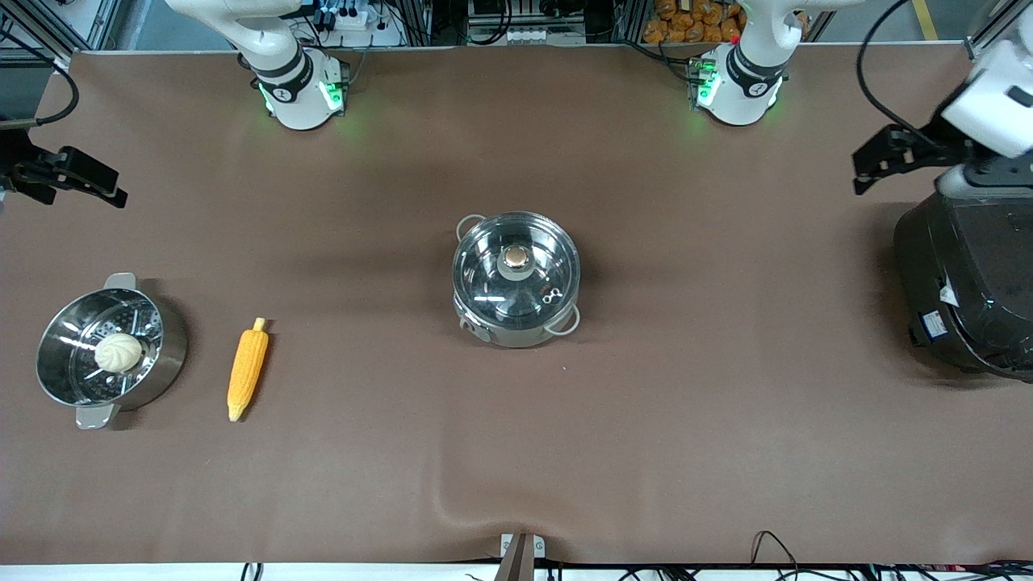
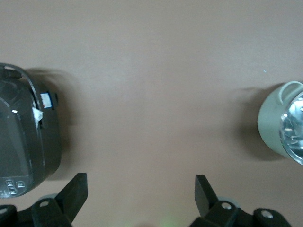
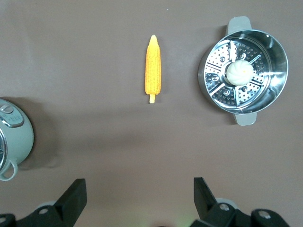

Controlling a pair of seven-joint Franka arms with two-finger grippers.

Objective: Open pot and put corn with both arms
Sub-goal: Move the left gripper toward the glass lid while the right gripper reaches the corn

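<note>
The steel pot (image 1: 516,334) stands mid-table with its glass lid (image 1: 534,284) on and the copper knob (image 1: 515,259) on top. The corn (image 1: 247,369) lies on the table toward the right arm's end, beside the steamer pot; it also shows in the right wrist view (image 3: 152,68). My right gripper (image 1: 113,184) is open and empty, up over the table at the right arm's end; its view shows the jaws wide apart (image 3: 139,191). My left gripper (image 1: 862,171) is open and empty (image 2: 140,189), over the table beside the rice cooker. The pot's edge shows in both wrist views (image 2: 277,123) (image 3: 16,137).
A steel steamer pot (image 1: 171,355) with a perforated insert holds a white bun (image 1: 119,353) at the right arm's end, also in the right wrist view (image 3: 246,118). A large black rice cooker (image 1: 964,282) stands at the left arm's end (image 2: 23,142). The brown cloth covers the table.
</note>
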